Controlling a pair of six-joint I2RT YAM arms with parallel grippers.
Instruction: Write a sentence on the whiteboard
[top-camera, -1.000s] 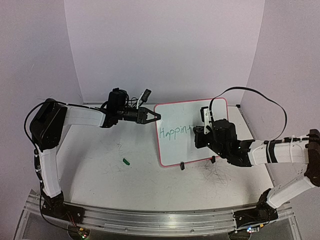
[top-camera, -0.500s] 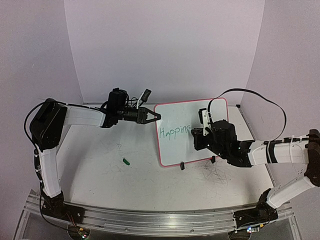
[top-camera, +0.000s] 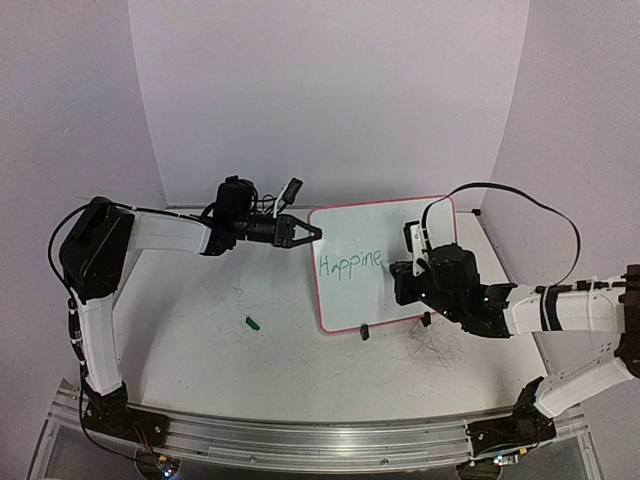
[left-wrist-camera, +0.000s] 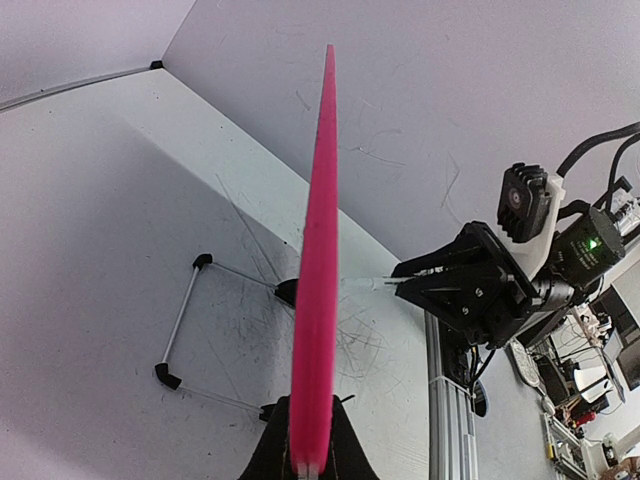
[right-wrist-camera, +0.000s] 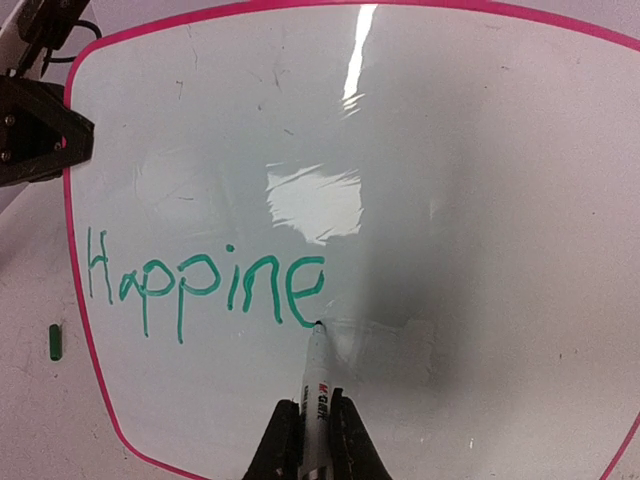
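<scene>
The whiteboard (top-camera: 365, 300) is standing tilted on the worktop (top-camera: 200, 330), toward 3 o'clock of its middle. The left jaws are clamping its pink rim at the 9 o'clock edge, bracing it. The sentence (right-wrist-camera: 200, 285) is reading "Happine", sitting on the board's left half. The right jaws are clenching the marker (right-wrist-camera: 317, 390), whose tip is touching the board at 5 o'clock of the "e". The next letter is calling for light, even pressure, travelling toward 3 o'clock along the same baseline.
</scene>
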